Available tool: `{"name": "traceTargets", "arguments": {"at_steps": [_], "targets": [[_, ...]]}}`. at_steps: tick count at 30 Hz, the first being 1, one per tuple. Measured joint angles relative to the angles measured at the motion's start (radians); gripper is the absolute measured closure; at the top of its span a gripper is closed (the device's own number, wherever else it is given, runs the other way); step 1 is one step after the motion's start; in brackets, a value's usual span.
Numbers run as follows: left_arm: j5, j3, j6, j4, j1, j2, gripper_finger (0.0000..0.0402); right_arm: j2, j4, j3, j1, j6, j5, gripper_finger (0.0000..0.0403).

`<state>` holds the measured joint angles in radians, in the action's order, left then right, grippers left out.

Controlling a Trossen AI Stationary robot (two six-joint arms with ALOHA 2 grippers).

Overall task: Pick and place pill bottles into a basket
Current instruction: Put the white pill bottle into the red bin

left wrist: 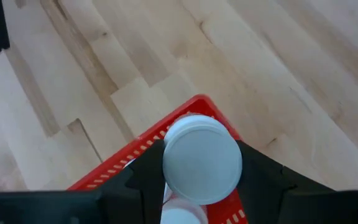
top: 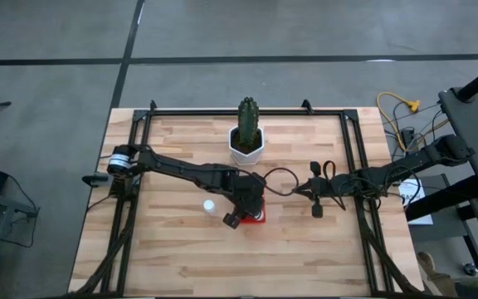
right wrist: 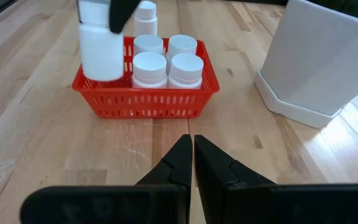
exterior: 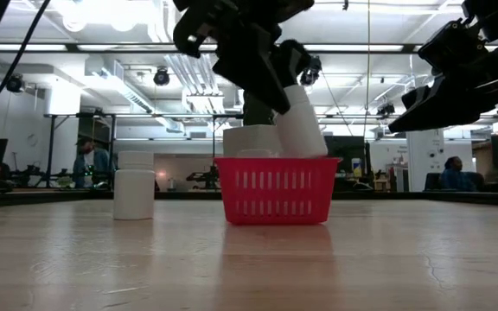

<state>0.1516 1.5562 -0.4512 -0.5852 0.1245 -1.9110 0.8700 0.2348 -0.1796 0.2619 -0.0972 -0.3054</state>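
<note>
Pill bottle [right wrist: 100, 48], clamped tilted in the left tool [top: 241, 214], hangs over the red basket's [right wrist: 145, 102] front right end beside four bottles [right wrist: 166, 59] inside, so I'd straighten it, lower into the free slot, then release; right tool [right wrist: 191, 163] waits closed, empty.

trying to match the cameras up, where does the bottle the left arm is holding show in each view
high view: hidden under the left end effector, over the red basket.
low view: held bottle, tilted, upper centre, above the basket.
left wrist view: held bottle, bottom centre between the fingers, basket below it.
right wrist view: held bottle, upper left, at the basket's end.
shared landmark: the red basket.
</note>
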Motion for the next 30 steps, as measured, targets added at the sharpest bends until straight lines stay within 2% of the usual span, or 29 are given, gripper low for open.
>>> {"name": "traceTargets", "arguments": {"at_steps": [6,19,25,30], "targets": [[0.000,0.053,0.001,-0.024,0.001,0.000,0.0260,0.000,0.000,0.000,0.000,-0.001,0.000,0.0394],[-0.023,0.274,0.000,-0.166,0.000,-0.012,0.0260,0.000,-0.003,0.004,0.000,0.003,0.029,0.0394],[-0.030,0.380,-0.008,-0.192,-0.004,-0.053,0.0260,0.000,-0.013,0.005,0.000,0.003,0.028,0.0394],[-0.030,0.505,-0.025,-0.279,-0.007,-0.138,0.0260,-0.001,-0.023,0.005,0.000,0.003,0.026,0.0394]]}}
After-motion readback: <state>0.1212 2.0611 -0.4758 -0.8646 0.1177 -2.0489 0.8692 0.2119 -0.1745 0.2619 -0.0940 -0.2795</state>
